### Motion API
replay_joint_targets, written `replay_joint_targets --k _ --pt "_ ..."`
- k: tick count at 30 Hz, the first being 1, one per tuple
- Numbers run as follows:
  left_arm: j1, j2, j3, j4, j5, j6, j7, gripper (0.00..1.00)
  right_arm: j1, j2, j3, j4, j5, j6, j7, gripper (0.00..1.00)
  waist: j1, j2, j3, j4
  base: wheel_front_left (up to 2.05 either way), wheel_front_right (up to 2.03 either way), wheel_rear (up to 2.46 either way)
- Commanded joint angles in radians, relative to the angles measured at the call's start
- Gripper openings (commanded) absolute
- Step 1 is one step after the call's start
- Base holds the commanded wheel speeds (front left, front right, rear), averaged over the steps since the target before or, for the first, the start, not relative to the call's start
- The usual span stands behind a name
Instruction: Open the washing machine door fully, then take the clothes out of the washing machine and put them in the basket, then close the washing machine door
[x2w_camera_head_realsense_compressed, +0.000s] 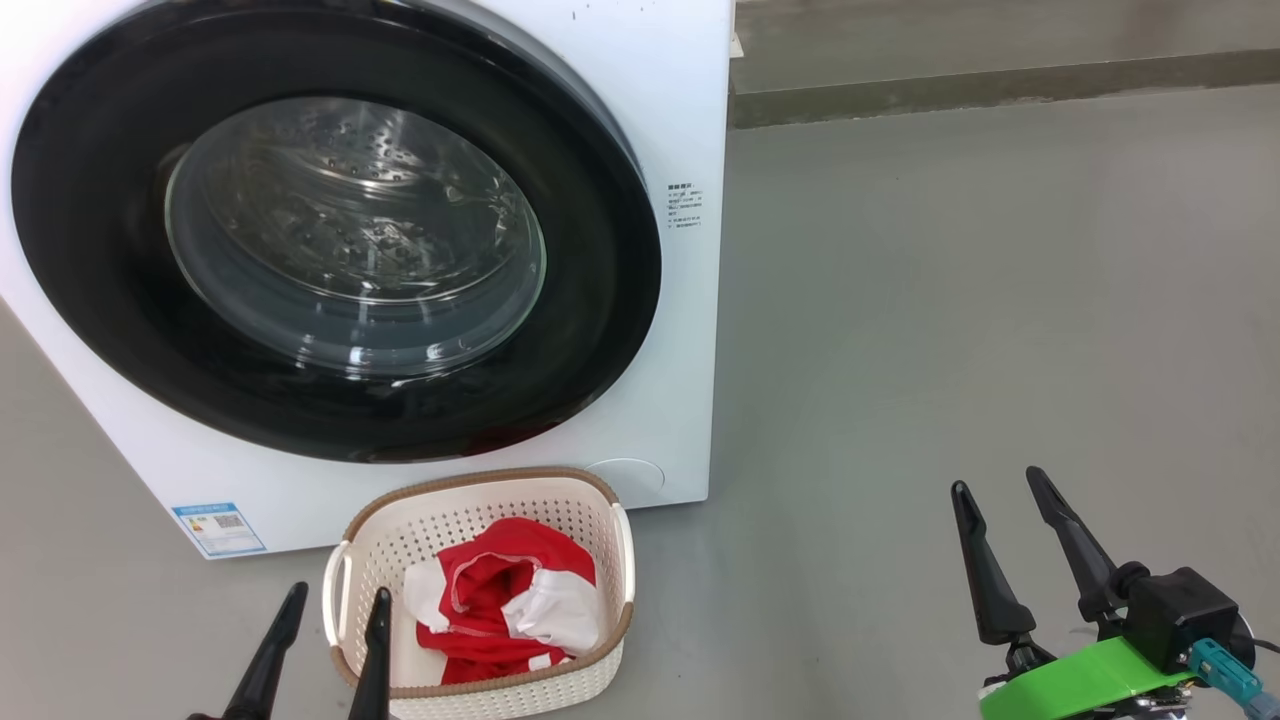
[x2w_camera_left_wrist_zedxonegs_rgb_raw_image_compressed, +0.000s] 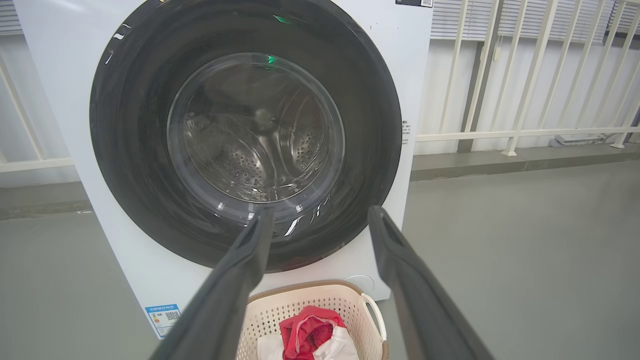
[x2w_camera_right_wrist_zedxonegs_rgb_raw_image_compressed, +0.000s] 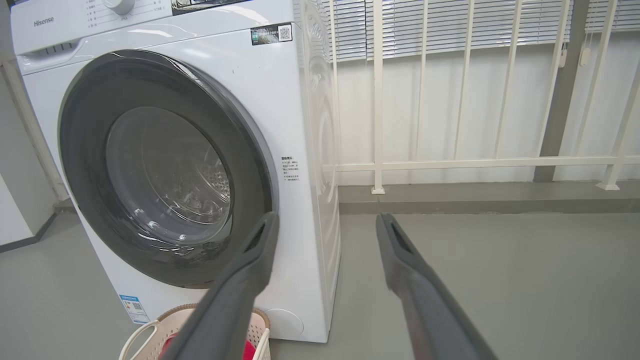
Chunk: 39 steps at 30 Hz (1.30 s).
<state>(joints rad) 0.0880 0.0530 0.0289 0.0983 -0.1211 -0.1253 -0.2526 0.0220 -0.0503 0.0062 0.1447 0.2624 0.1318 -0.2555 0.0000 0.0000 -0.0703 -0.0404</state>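
A big white Hisense front-loading washing machine (x2w_camera_right_wrist_zedxonegs_rgb_raw_image_compressed: 305, 100), its brand lettering (x2w_camera_right_wrist_zedxonegs_rgb_raw_image_compressed: 43, 22) on the top panel and a small blue label (x2w_camera_head_realsense_compressed: 218, 527) low on its front, stands on a grey floor (x2w_camera_head_realsense_compressed: 950, 300) with its round, black-rimmed glass door (x2w_camera_head_realsense_compressed: 90, 250) shut. Just before it, a cream perforated plastic basket (x2w_camera_head_realsense_compressed: 480, 497) holds the red-and-white clothes (x2w_camera_head_realsense_compressed: 500, 590). The left tool (x2w_camera_head_realsense_compressed: 339, 592) and right tool (x2w_camera_head_realsense_compressed: 998, 480) gape wide, holding nothing.
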Motion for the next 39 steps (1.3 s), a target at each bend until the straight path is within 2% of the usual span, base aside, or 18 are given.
replay_joint_targets --k 1,13,14,21,25,29,39 --pt "-0.013 0.005 0.034 -0.026 0.007 -0.004 -0.009 1.0 -0.01 -0.006 0.023 -0.029 0.007 -0.001 -0.006 1.0 0.0 0.0 0.0 0.001 0.0 0.0 0.0" --pt "-0.005 0.0 0.038 -0.017 0.01 -0.004 -0.009 1.0 -0.005 -0.006 0.028 -0.027 0.002 -0.001 -0.006 1.0 0.0 0.0 -0.001 -0.003 0.0 0.0 0.0" --pt "0.016 -0.004 0.004 0.006 0.0 0.0 0.0 0.0 0.017 0.0 0.006 -0.001 0.0 0.0 0.0 0.0 0.0 0.0 -0.002 -0.003 0.0 0.0 0.0" --pt "0.013 -0.012 0.005 0.066 -0.034 0.001 0.018 0.0 0.031 0.004 0.007 0.05 0.032 0.0 0.008 0.0 0.0003 0.0 0.0 -0.003 0.0 0.0 0.0" --pt "0.007 -0.011 0.007 0.068 -0.083 0.001 0.03 0.0 0.027 0.002 0.004 0.05 0.076 0.0 0.019 0.0 0.0023 0.0 0.0 -0.001 0.0 0.0 0.0" --pt "0.001 -0.011 0.008 0.07 -0.131 0.001 0.04 0.0 0.022 0.001 0.001 0.052 0.12 0.0 0.03 0.0 0.0003 0.0 0.004 0.0 0.0 0.0 0.0" --pt "-0.015 -0.01 0.013 0.075 -0.25 0.0 0.067 0.0 0.008 -0.001 -0.007 0.057 0.23 0.0 0.057 0.0 0.0001 0.0 0.011 0.004 0.0 0.0 0.0"
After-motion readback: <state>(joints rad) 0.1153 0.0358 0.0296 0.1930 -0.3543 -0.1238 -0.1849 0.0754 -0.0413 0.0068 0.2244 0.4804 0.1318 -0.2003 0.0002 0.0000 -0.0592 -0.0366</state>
